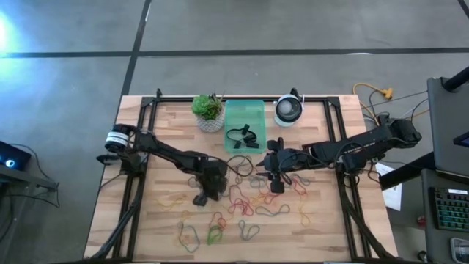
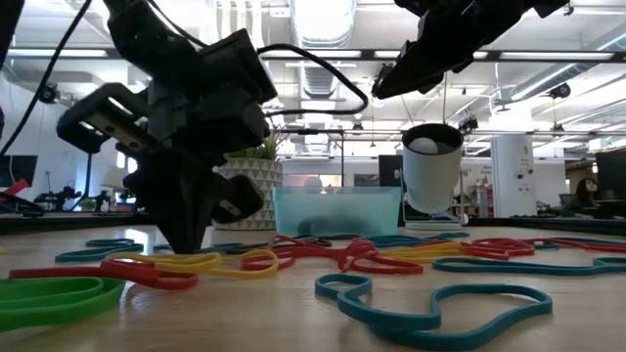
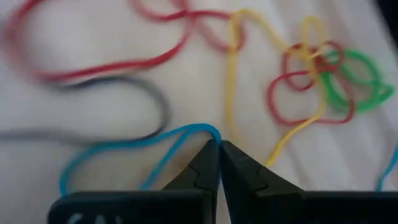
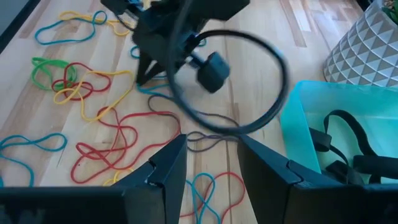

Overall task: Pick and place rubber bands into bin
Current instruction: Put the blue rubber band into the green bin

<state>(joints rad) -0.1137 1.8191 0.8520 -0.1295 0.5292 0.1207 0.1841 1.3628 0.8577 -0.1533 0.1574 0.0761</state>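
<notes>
Many rubber bands (image 1: pixel 242 205) in red, yellow, blue, green and dark tones lie loose on the wooden table. The mint-green bin (image 1: pixel 244 125) stands at the far middle with dark loops inside. My left gripper (image 3: pixel 219 144) is down at the table left of centre (image 1: pixel 199 198), shut, its tips at the bend of a blue rubber band (image 3: pixel 124 152). My right gripper (image 4: pixel 211 155) hangs open above the bands near the bin's near right corner (image 1: pixel 275 183), with nothing between its fingers. My left gripper has its shut fingertips (image 3: pixel 208 155) at the tight bend (image 3: pixel 208 129) of the blue rubber band, slanting down onto it from above. The bend ends right at the tips and looks pinched there. The rest of the band lies slack on the table.
A white pot with a green plant (image 1: pixel 209 114) stands left of the bin and a round white-and-dark device (image 1: pixel 288 110) right of it. A black cable loop (image 4: pixel 249 93) hangs from the left arm. Black frame rails run along the table's sides.
</notes>
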